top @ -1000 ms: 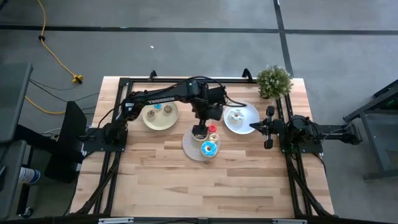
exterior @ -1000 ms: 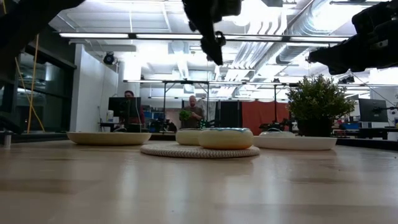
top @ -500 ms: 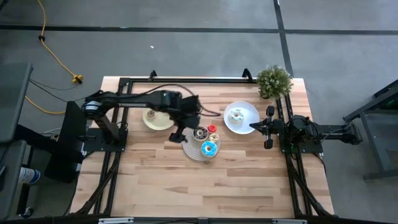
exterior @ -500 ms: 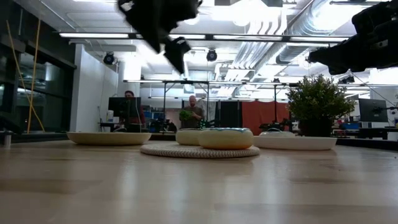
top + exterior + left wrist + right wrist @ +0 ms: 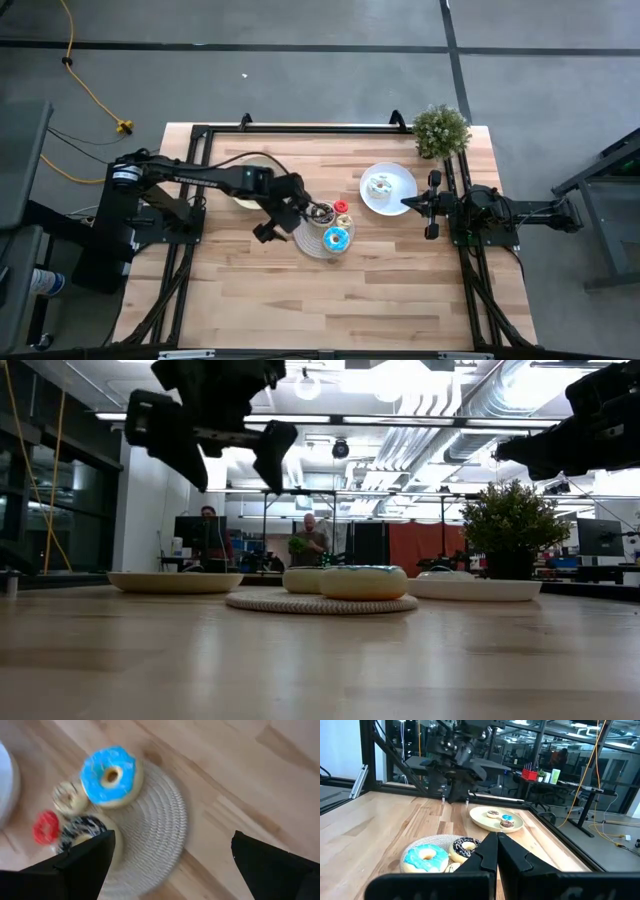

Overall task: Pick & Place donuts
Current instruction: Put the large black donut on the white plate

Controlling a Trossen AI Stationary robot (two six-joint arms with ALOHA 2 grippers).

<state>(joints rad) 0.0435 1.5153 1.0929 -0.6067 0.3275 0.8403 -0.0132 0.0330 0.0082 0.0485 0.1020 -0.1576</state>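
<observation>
Donuts (image 5: 108,776), glossy iced rings, lie on a coiled round mat (image 5: 159,825).

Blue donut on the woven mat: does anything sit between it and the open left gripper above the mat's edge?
Nothing visible does. The left gripper hangs open over the woven mat's edge, and only bare mat separates it from the blue donut. The black-and-white donut lies beside that line, not across it.
</observation>
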